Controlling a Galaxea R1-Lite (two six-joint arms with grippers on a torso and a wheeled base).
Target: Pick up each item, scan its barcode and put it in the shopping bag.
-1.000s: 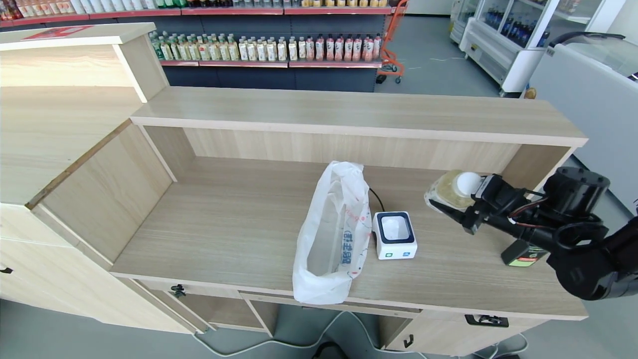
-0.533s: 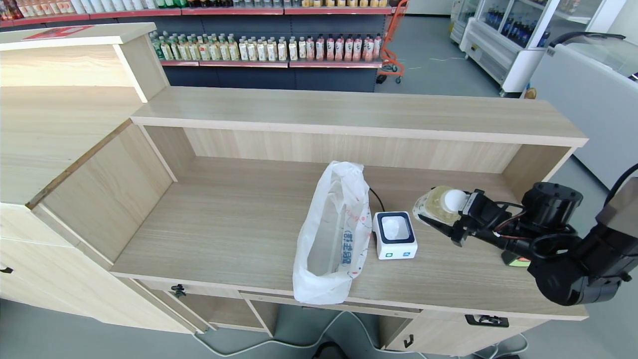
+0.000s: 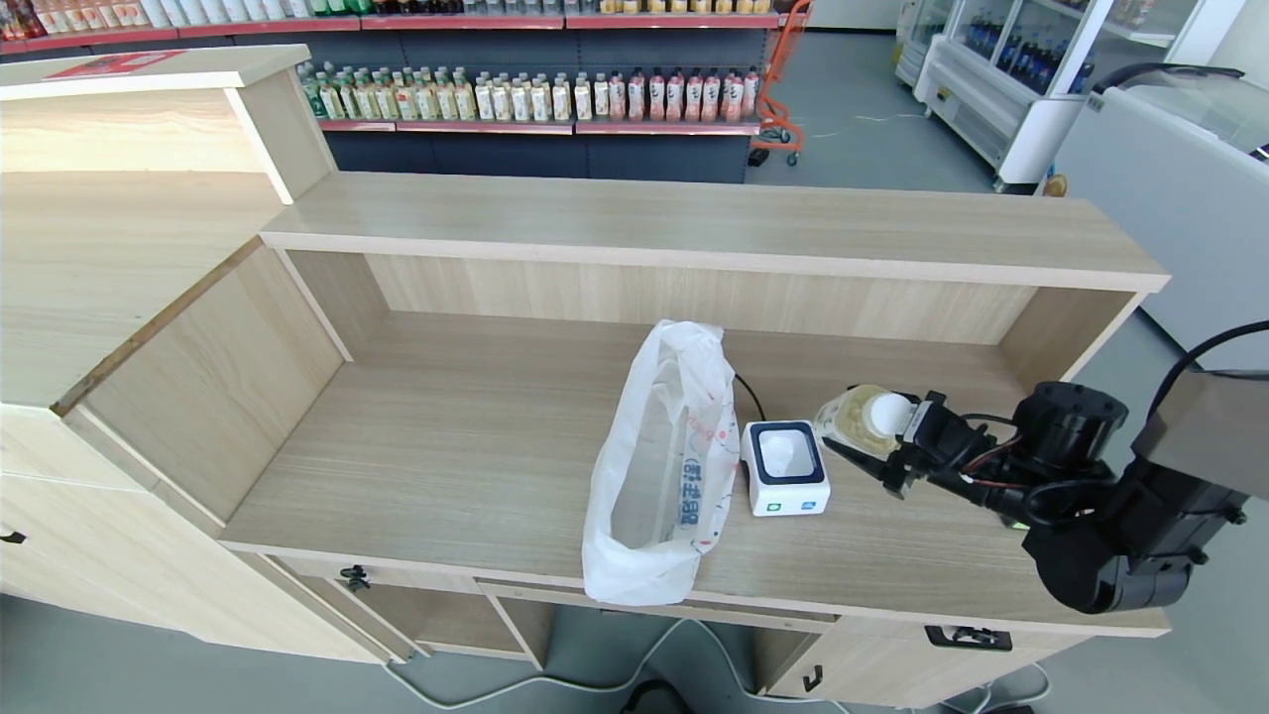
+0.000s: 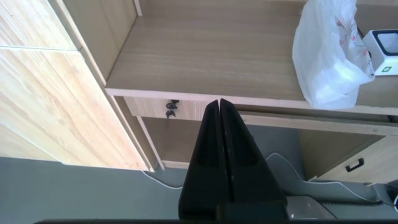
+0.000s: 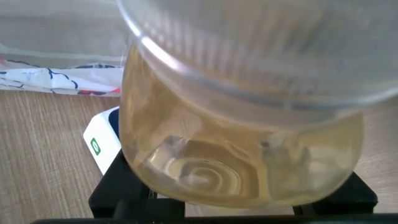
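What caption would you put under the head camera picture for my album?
Right pincer holds a bottle of yellowish liquid beside the scanner, near the open shopping bag.

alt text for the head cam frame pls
The right pincer holds a white-capped bottle of yellowish liquid on its side, just right of a small white scanner on a wooden counter. An open white plastic bag stands close on the scanner's left; shelves of drinks line the back.

A light wooden checkout counter (image 3: pixel 694 213) stands before dark metal shelving (image 3: pixel 535 155) of bottled drinks (image 3: pixel 555 97), glass-fronted white chillers (image 3: pixel 1001 99) on grey floor (image 3: pixel 853 129) beyond
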